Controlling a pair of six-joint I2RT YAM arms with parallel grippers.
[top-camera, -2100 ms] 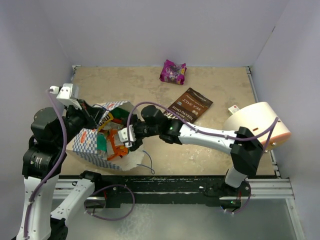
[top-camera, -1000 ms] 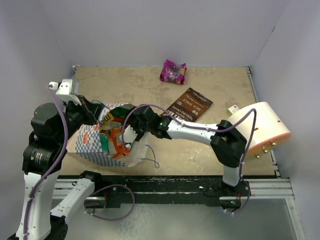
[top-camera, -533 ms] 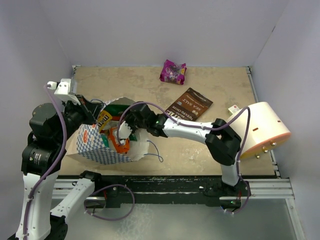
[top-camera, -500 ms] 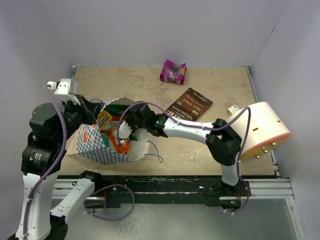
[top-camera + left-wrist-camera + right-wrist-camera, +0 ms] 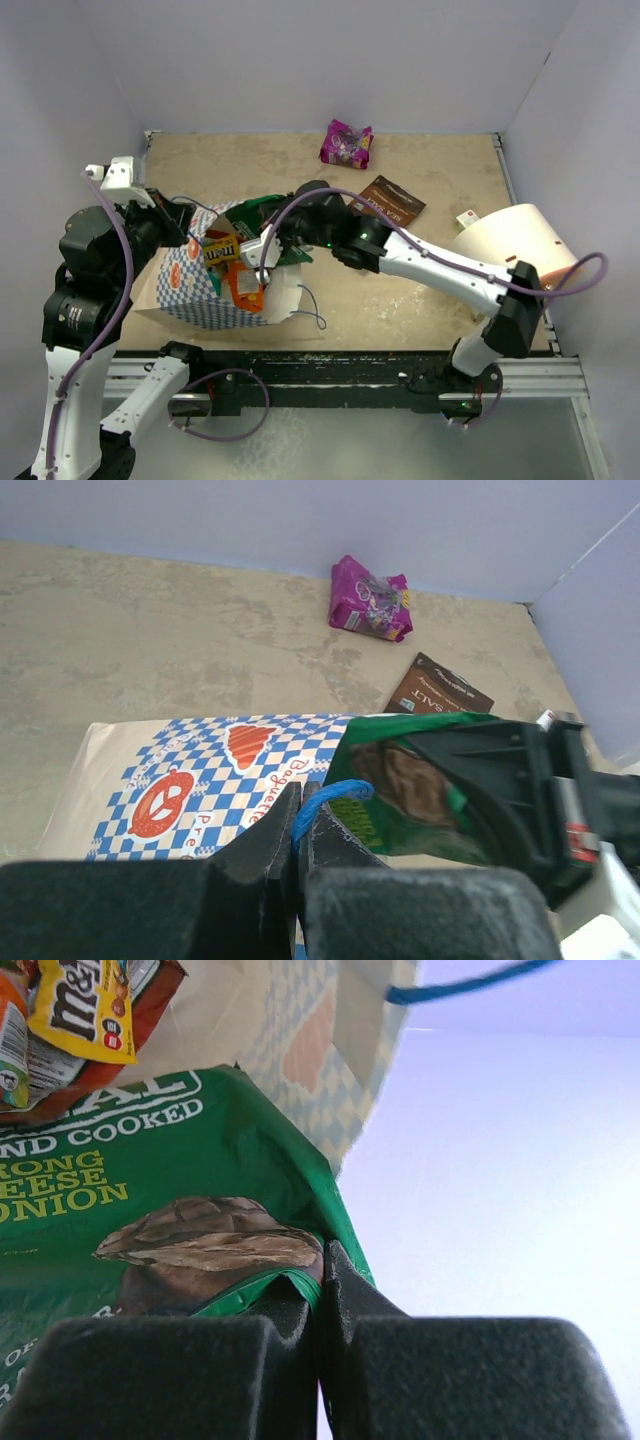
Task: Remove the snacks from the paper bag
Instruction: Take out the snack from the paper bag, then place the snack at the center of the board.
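Note:
The paper bag point(image 5: 195, 290) lies on its side at the left, its mouth toward the right. My left gripper point(image 5: 188, 232) is shut on its blue string handle point(image 5: 331, 797), the fingertips point(image 5: 268, 832) pinching the string over the checkered paper bag point(image 5: 180, 780). My right gripper point(image 5: 283, 232) is shut on the edge of a green snack packet point(image 5: 255, 210), held at the bag's mouth. In the right wrist view the right gripper point(image 5: 322, 1260) pinches that green packet point(image 5: 150, 1190). An M&M's pouch point(image 5: 220, 250) and an orange packet point(image 5: 246, 290) sit in the mouth.
A magenta packet point(image 5: 346, 142) lies at the back. Near the middle a dark brown sea-salt packet point(image 5: 392, 200) sits partly under my right arm. A large cream cylinder point(image 5: 515, 245) stands at the right edge. Walls close the table on three sides.
My right gripper has shut on the green packet at the bag's mouth. The left gripper keeps hold of the string handle.

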